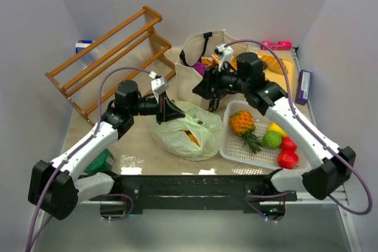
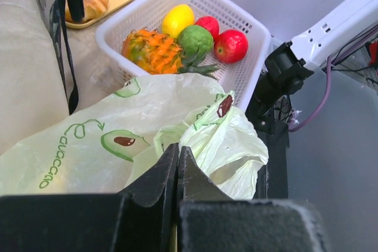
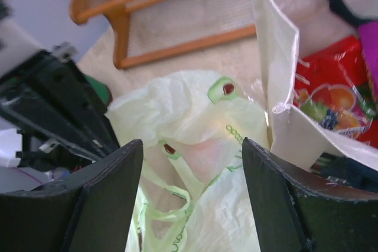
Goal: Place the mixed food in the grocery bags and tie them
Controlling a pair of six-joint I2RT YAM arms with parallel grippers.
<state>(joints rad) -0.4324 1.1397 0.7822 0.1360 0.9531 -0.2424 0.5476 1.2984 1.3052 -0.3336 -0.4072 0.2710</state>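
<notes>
Pale green plastic bag [image 1: 190, 135] lies mid-table, left of the white basket [image 1: 227, 141]. Its left edge is pinched by the left gripper [image 2: 178, 155], closed tight; the right gripper [image 3: 192, 146] hangs spread wide above it, near the canvas tote [image 1: 192, 63].

We counted two bags, one pale green plastic bag [image 1: 204, 143] and one beige tote [image 1: 190, 75]. We also counted one white basket [image 1: 236, 151], one pineapple [image 1: 242, 123], two red fruits [image 1: 287, 159] [image 1: 289, 144], one yellow fruit [image 1: 276, 128] and one green fruit [image 1: 272, 139].

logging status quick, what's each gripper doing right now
Left gripper: closed, pinching the plastic bag.
Right gripper: open, empty.
</notes>
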